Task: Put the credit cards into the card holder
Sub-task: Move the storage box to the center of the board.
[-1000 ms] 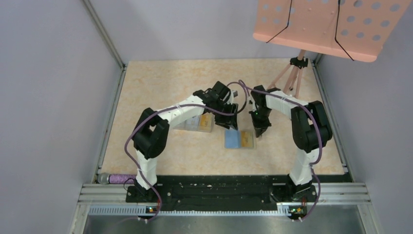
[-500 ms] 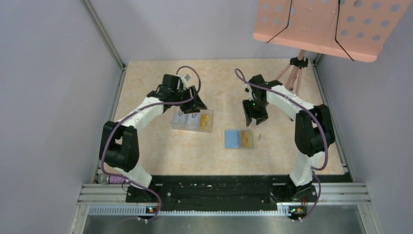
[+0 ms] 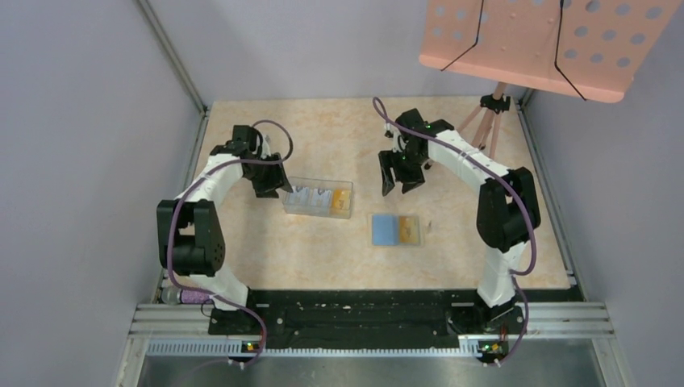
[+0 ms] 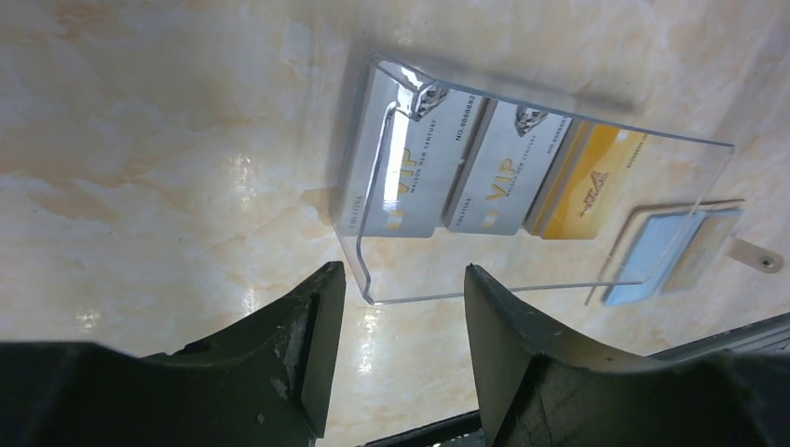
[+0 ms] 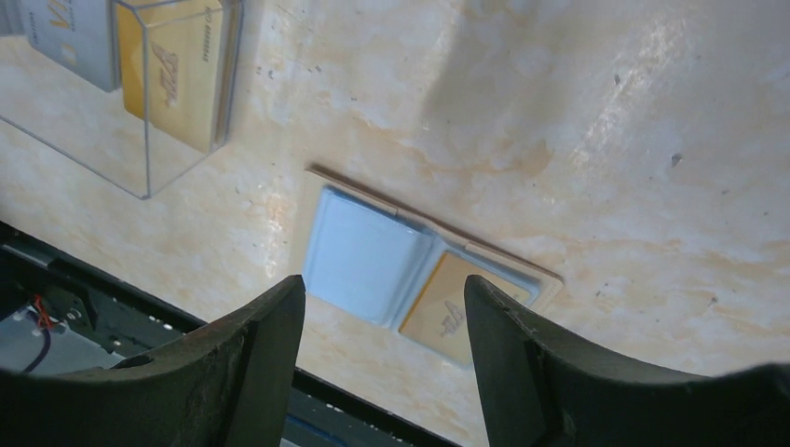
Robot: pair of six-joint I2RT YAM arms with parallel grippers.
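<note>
Find the card holder (image 3: 396, 230) lying open and flat just right of centre in the overhead view, blue-grey lining up. Holds one yellow-orange card (image 5: 445, 310) on its right half; hard to say whether tucked into a slot or merely lying on top.

Just left of it and slightly higher in the frame, apart from it, note a clear box (image 3: 319, 198) on the table (image 3: 266, 129). Inside, side by side: two silvery cards (image 4: 410, 172) marked VIP, then another yellow card (image 4: 589, 182) at the box's right end.

At the box's left end, see the left gripper (image 3: 270, 184), jaws apart with nothing between them, low over the near corner of the box in its wrist view. Above the card holder in the overhead frame, the right gripper (image 3: 401, 179), jaws likewise spread and empty, clear of the holder.

In the upper right corner, a pink perforated music stand (image 3: 548, 40).
</note>
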